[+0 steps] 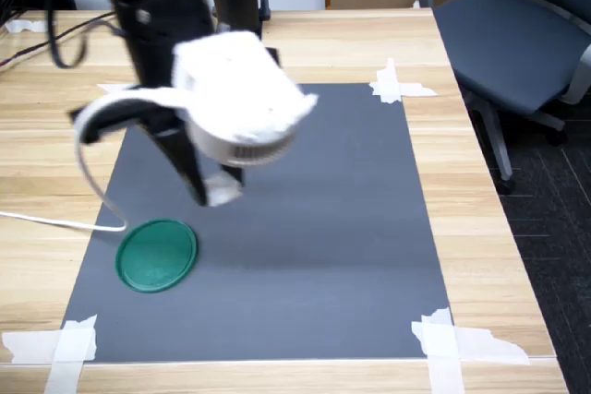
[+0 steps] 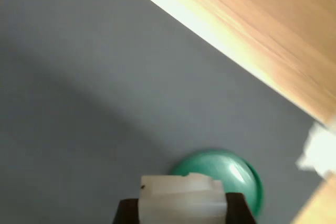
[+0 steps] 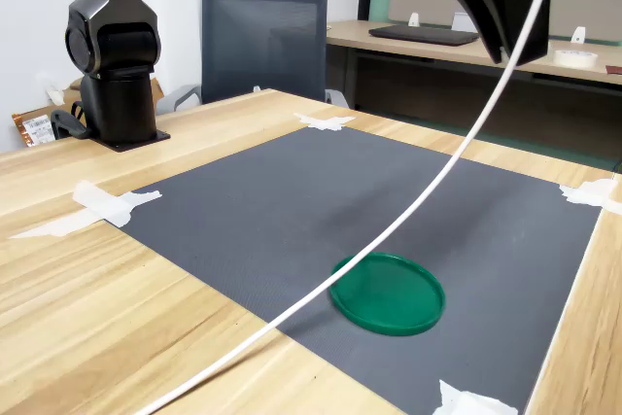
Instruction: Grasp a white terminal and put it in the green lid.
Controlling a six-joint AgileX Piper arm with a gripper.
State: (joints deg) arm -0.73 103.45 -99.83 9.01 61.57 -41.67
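Gripper (image 2: 181, 205) fingers, dark and seen at the frame edge in the wrist view, are closed on the white terminal (image 2: 181, 198), a pale blocky piece clamped between them. In the first exterior view the gripper (image 1: 217, 193) hangs in the air above the grey mat (image 1: 351, 228), with the white terminal (image 1: 223, 192) showing as a blurred white bit at its tip; the arm's white-wrapped wrist (image 1: 242, 99) sits above it. In the second exterior view the dark gripper (image 3: 498, 7) shows at the top, but whether any of the terminal shows there can't be made out.

Just past the gripper lies the green lid (image 1: 157, 255), flat on the mat and close to the mat's corner at the first exterior view's lower left. The gripper is above and slightly beside it, not touching. The lid appears empty in the second exterior view (image 3: 387, 293) and sits behind the terminal in the wrist view (image 2: 231, 174).

A white cable (image 3: 408, 211) runs from the arm down across the mat to the table (image 1: 499, 228). White tape strips (image 1: 443, 339) hold the mat's corners to the wooden table. An office chair (image 1: 517, 34) stands beyond the table edge.
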